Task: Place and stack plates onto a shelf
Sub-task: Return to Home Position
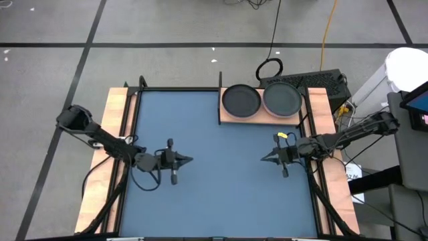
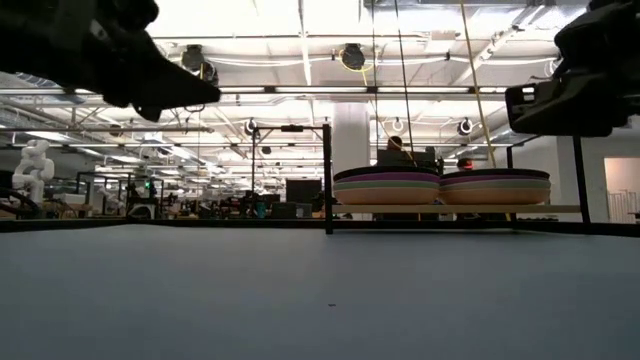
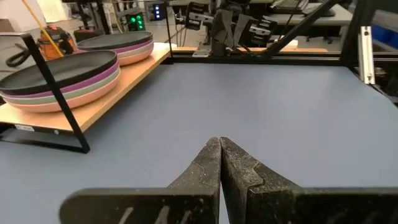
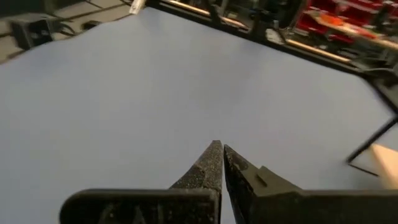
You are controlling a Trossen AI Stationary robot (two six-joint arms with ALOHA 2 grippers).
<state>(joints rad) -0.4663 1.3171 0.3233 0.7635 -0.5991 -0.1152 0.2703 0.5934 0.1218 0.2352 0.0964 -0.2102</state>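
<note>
The plates stand in two stacks on the light wooden shelf [image 1: 262, 115] at the mat's far right corner. The left stack [image 1: 241, 100] and the right stack [image 1: 282, 99] each have a black plate on top; pink, green and purple rims show beneath in the low view [image 2: 386, 187] and the left wrist view [image 3: 61, 78]. My left gripper [image 1: 190, 159] hovers shut over the mat's left middle, pointing right. My right gripper [image 1: 263, 158] hovers shut over the right middle, pointing left. Both hold nothing.
A large blue mat [image 1: 221, 194] covers the table inside a black frame [image 1: 220, 94] with upright posts beside the shelf. Wooden table edges show left and right. Cables and a black box [image 1: 321, 80] lie beyond the far edge.
</note>
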